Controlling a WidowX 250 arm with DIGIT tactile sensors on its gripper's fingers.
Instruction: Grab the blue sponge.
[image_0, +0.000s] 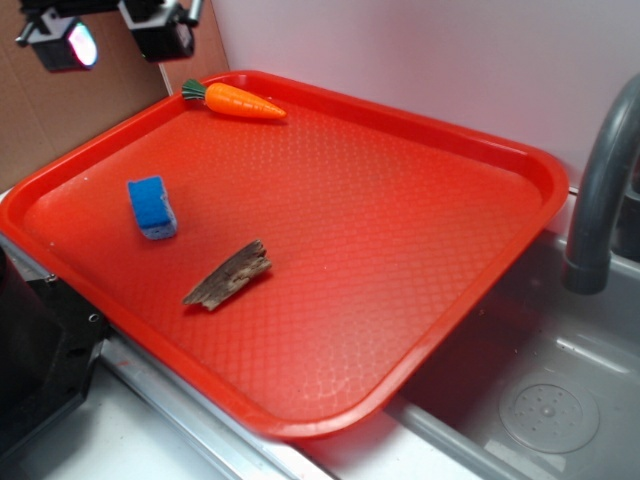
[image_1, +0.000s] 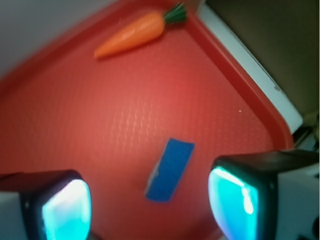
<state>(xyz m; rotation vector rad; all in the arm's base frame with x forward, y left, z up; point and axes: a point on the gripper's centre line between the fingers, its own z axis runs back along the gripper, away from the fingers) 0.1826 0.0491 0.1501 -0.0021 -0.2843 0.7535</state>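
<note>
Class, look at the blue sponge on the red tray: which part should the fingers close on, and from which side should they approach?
Grip the blue sponge across its narrow width, on the two long side faces, coming straight down from above. It lies alone on the red tray, well apart from the wood chip, and the open gripper likely spans it already.

You won't find any readable text, labels, brand marks or numbers here, in either the exterior or the wrist view; every surface is plain and unmarked.

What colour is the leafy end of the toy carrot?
Dark green, on the orange toy carrot; it shows best in the exterior view.
</note>
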